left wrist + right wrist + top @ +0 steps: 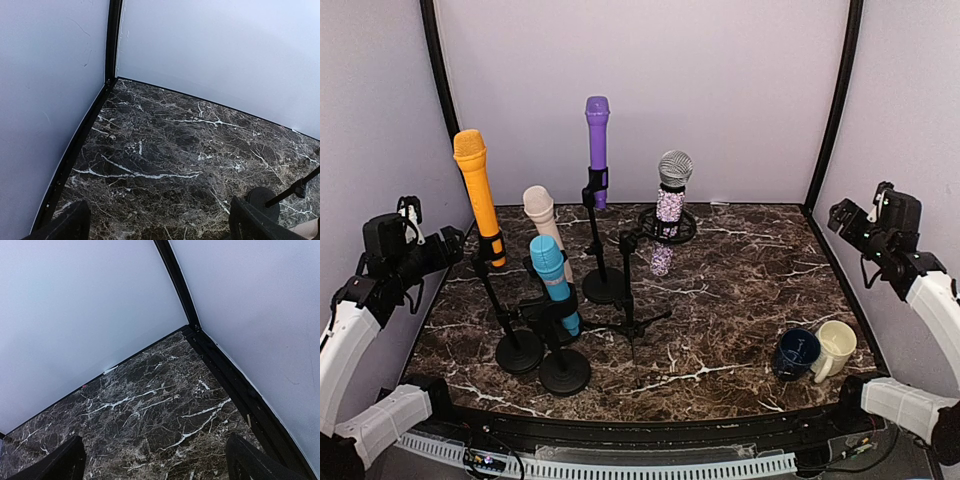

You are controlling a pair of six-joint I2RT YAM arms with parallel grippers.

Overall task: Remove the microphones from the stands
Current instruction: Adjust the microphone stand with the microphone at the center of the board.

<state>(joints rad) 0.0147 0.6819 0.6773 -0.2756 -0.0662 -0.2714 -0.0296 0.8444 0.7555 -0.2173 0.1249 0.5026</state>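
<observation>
Orange mic (478,195) sits clipped in its stand (518,350) at the bench's (750,290) left, nearest the left hand (446,247). That one and the right hand (843,217) both hang spread, empty. Best to pinch the mic above the clip (491,246) and pull along its tilt, with the stand steadied.

A dark marble table (740,270) with white veins filled the booth floor. At about four o'clock on it sat two mugs: a navy mug (796,353) and, touching it at its three o'clock, a cream mug (836,347). Plain white walls (720,80) closed off the far side and both flanks, meeting at black posts (836,100) at eleven and one o'clock. A white slotted strip (620,468) ran along the six o'clock edge.
</observation>
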